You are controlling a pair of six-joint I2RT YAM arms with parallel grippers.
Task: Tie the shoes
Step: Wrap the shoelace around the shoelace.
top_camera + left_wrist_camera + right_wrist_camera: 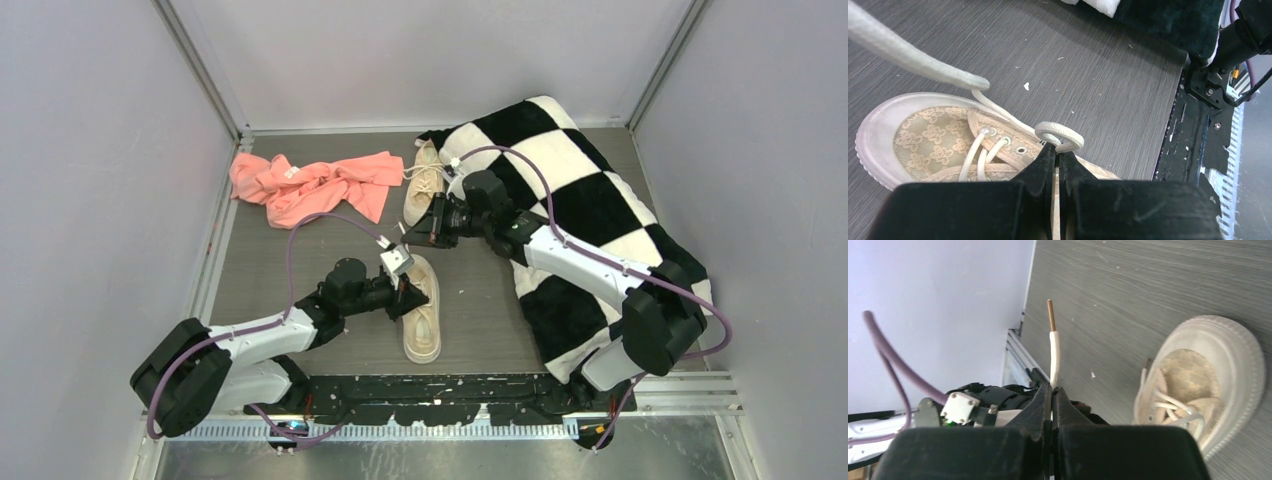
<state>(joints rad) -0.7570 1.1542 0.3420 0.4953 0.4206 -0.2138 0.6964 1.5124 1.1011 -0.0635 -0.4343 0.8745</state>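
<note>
Top external: high, behind near edge of grey wood-grain table (480,300), looks down and forward, far; beige canvas sneaker with thick pale sole (421,310) just below centre. Left wrist: very close above this sneaker, looks across it. Right wrist: farther off, sneaker at right edge. All three share sneaker toe and table beside it; wrist views share also cream laces (908,54).
</note>
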